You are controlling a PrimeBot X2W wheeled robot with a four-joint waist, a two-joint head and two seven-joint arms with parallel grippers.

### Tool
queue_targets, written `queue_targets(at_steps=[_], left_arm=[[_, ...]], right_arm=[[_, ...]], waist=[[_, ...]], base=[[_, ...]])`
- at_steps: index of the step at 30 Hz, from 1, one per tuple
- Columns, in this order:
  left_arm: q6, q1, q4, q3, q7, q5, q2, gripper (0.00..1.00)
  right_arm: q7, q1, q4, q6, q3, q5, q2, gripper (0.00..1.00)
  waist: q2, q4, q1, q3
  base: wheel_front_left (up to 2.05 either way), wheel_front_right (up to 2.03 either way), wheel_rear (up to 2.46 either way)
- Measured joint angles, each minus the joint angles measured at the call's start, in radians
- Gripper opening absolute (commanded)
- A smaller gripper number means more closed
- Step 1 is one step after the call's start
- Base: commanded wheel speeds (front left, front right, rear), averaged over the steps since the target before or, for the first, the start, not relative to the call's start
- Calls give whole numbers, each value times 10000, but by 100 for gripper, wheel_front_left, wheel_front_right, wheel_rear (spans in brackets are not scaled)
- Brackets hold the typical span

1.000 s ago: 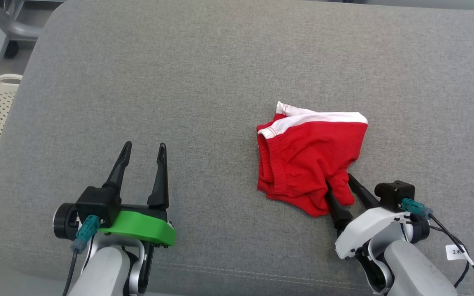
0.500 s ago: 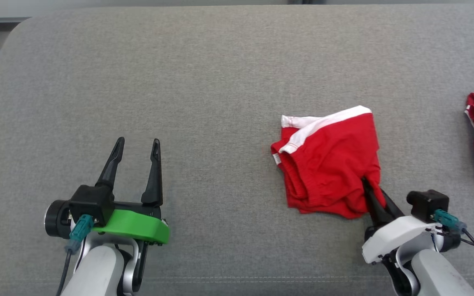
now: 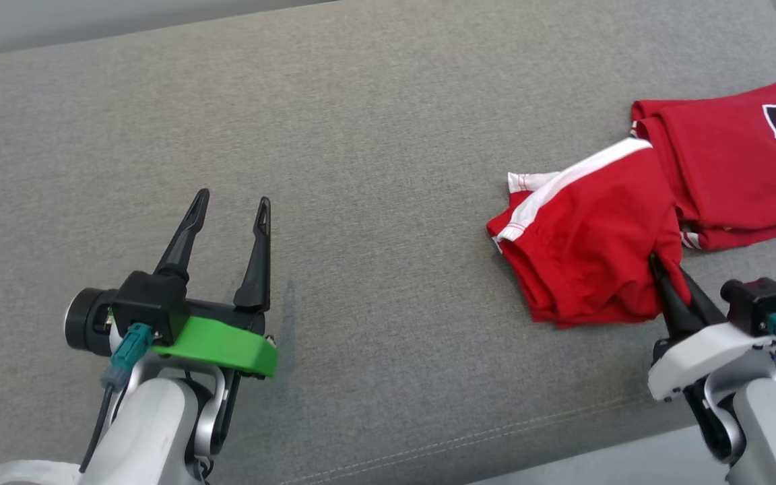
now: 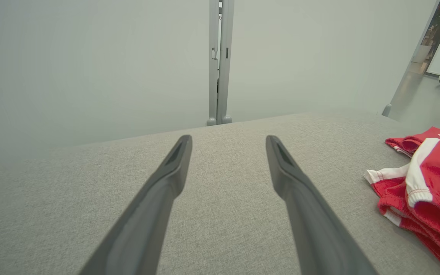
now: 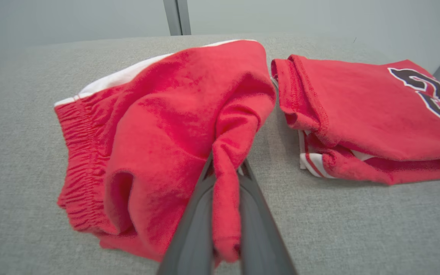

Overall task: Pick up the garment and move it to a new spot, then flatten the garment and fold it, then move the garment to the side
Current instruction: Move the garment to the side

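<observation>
– Garment (image 3: 583,249) first: where does it lie?
– On the grey cushion (image 3: 361,135), towards its right edge and nearer the front than the back. It is a pair of red shorts with a white band, bunched and doubled over, not spread out.
– Is anything holding it?
– Yes. The right gripper (image 3: 661,269) has its fingers pinched together on a fold of red cloth at the near right corner of the shorts. The right wrist view shows that fold standing up between them, while most of the cloth rests on the cushion.
– And the other arm?
– The left gripper (image 3: 234,199) has its fingers spread apart with nothing between them, over bare cushion towards the front left, well apart from the shorts.
– What is beside the shorts?
– A folded red jersey (image 3: 718,175) with dark numerals, closer to the right edge. Their far corners look as if they meet, though I cannot tell for certain.
– So how far along is the job?
– Late, I judge. The grasp is made, and the folded shorts have been moved over towards the jersey. Only the last of setting it aside appears to remain.
</observation>
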Motion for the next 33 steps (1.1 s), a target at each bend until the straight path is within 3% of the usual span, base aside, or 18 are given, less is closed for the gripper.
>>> queue_targets(at_steps=[12,19,26,27,29,33], left_arm=[[-146,-980,-86,-376,188,196,-201,100],[-253,-1355,-136,-608,318,334,-194,100],[-286,-1538,-161,-679,410,435,-88,100],[-286,-1548,-157,-683,416,437,-73,100],[-286,-1553,-157,-727,437,439,-58,100],[-286,-1557,-134,-761,460,441,-31,100]], right_arm=[[98,-3012,583,2,807,249,-1687,0],[-238,-4058,2554,0,316,1137,-2288,0],[-447,-4724,4600,2,316,1730,-2169,0],[-445,-4797,4968,0,270,1904,-2117,11],[-314,-4976,5693,0,178,2113,-2013,100],[-562,-5418,6161,0,25,2334,-1971,100]], waist=[[0,-913,1,931],[0,-1054,0,1512],[0,-971,0,1976],[0,-939,0,2022],[0,-870,0,2077],[0,-794,0,2107]], base=[[0,0,0],[0,0,0],[0,0,0],[0,0,0],[0,0,0],[0,0,0]])
